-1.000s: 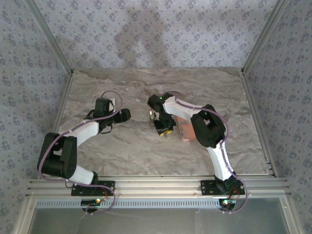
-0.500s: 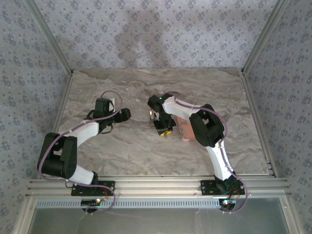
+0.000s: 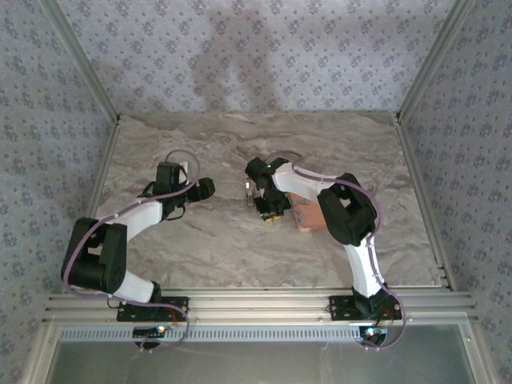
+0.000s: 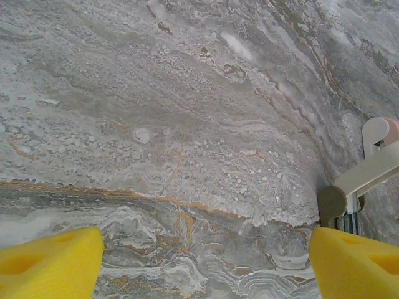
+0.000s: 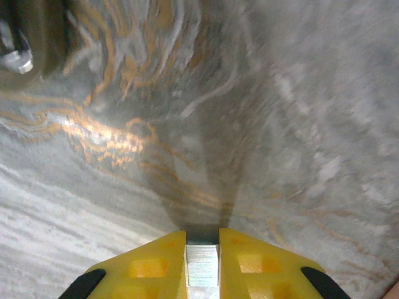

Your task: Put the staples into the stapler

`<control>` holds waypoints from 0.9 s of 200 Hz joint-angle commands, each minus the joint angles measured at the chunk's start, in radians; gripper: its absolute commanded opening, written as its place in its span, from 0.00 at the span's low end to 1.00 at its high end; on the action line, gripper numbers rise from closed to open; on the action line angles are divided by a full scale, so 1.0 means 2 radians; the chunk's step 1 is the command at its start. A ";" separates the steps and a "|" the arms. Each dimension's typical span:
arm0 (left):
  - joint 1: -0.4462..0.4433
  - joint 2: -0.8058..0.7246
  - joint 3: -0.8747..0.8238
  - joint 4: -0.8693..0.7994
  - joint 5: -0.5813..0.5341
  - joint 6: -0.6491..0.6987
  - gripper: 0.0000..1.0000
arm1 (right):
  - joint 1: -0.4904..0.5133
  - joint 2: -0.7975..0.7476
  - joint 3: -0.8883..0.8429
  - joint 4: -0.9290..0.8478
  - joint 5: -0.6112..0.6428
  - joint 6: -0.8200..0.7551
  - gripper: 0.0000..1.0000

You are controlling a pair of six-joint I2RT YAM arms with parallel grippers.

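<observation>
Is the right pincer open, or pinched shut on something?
Shut on a staple strip: in the wrist view the right pincer has its yellow fingers pressed against both sides of that small silvery block.

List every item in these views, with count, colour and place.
staple strips: several, silver, one clamped between the right pincer's fingers, the others in the tray
stapler: one, pale pink and white, on the table between the two pincers
tray: one, salmon, on the table, partly under the right arm
table: one, grey marbled with orange veins
left pincer: one, yellow fingers, open, above bare table
right pincer: one, yellow fingers, shut on a staple strip
</observation>
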 commanded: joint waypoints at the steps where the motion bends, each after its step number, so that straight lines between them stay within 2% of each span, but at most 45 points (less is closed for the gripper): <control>1: -0.006 -0.002 -0.017 0.038 0.001 -0.023 0.85 | -0.005 -0.064 -0.036 0.131 0.044 0.019 0.17; 20: -0.007 0.004 -0.022 0.051 -0.001 -0.035 0.85 | -0.007 -0.089 -0.059 0.207 0.058 0.020 0.17; 55: -0.007 0.010 -0.023 0.057 -0.006 -0.040 0.85 | 0.005 -0.083 -0.058 0.254 0.077 0.022 0.17; 125: -0.007 0.016 -0.020 0.058 -0.010 -0.037 0.85 | 0.021 -0.034 -0.027 0.252 0.056 0.038 0.16; 180: -0.008 0.018 -0.017 0.054 -0.005 -0.031 0.86 | 0.029 -0.022 -0.018 0.238 0.064 0.048 0.16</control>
